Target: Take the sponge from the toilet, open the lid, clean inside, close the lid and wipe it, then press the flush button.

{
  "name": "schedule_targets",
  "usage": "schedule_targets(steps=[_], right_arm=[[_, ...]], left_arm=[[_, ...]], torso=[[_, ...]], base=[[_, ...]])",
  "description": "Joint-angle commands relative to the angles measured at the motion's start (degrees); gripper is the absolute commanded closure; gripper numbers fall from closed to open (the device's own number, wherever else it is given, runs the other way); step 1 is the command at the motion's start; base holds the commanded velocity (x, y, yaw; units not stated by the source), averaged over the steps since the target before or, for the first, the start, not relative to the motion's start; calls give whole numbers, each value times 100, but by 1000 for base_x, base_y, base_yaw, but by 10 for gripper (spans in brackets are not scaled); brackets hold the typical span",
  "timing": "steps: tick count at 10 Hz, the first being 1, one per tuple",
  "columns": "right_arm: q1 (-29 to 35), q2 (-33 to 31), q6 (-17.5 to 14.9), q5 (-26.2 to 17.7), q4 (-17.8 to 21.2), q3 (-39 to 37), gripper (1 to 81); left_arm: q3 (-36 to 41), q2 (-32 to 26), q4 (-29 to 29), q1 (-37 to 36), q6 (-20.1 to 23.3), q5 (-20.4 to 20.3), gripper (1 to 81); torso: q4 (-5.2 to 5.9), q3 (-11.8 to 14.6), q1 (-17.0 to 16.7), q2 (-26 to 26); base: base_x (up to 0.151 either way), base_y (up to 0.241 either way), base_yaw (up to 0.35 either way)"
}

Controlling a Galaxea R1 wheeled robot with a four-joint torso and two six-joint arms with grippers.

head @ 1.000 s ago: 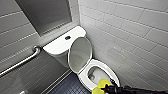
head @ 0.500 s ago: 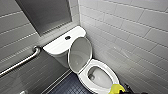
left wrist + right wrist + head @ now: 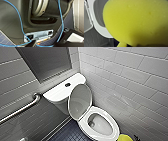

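Head view: lid (image 3: pixel 80 100) upright, sponge (image 3: pixel 125 137) cut off at edge; right gripper (image 3: pixel 136 138) open or clamped, cannot tell.

Fixture count: one toilet (image 3: pixel 83 123), made up of one tank (image 3: pixel 58 92), one seat ring (image 3: pixel 113 124) and one lid (image 3: pixel 80 102), with one flush button (image 3: pixel 67 84) set in the tank top. Loose items: one sponge (image 3: pixel 125 137), yellow, at the lower edge of the head view. The same single sponge (image 3: pixel 136 22) appears close up in the right wrist view. Wall fittings: one metal grab bar (image 3: pixel 21 109) and one dark recessed panel (image 3: pixel 45 60) — eight kinds listed, quantity one of each.
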Motion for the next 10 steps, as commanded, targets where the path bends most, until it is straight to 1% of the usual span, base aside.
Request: schedule_targets(steps=[1, 2, 3, 4, 5, 6, 7, 10], right_arm=[[1031, -465, -10, 250, -156, 835, 811], [1268, -482, 8, 224, -139, 931, 811], [1542, -378, 16, 102, -112, 905, 811], [1823, -157, 113, -119, -86, 773, 811], [2078, 391, 270, -364, -86, 382, 811], [2246, 732, 332, -451, -86, 119, 811], [2413, 1244, 350, -610, -86, -269, 811], [2773, 2699, 421, -778, -95, -1529, 811]], left_arm=[[107, -4, 89, 288, 52, 462, 10], [98, 5, 89, 280, 52, 462, 10], [89, 13, 89, 279, 52, 462, 10], [89, 5, 80, 271, 52, 471, 10], [89, -4, 80, 271, 44, 471, 10], [80, -4, 80, 271, 43, 471, 10], [80, -13, 72, 271, 43, 471, 10], [72, -31, 10, 262, 35, 480, 10]], torso=[[0, 0, 0, 0], [0, 0, 0, 0], [0, 0, 0, 0], [0, 0, 2, 0], [0, 0, 0, 0], [0, 0, 2, 0], [0, 0, 2, 0], [0, 0, 2, 0]], base=[[0, 0, 0], [0, 0, 0], [0, 0, 0], [0, 0, 0], [0, 0, 0], [0, 0, 0], [0, 0, 0], [0, 0, 0]])
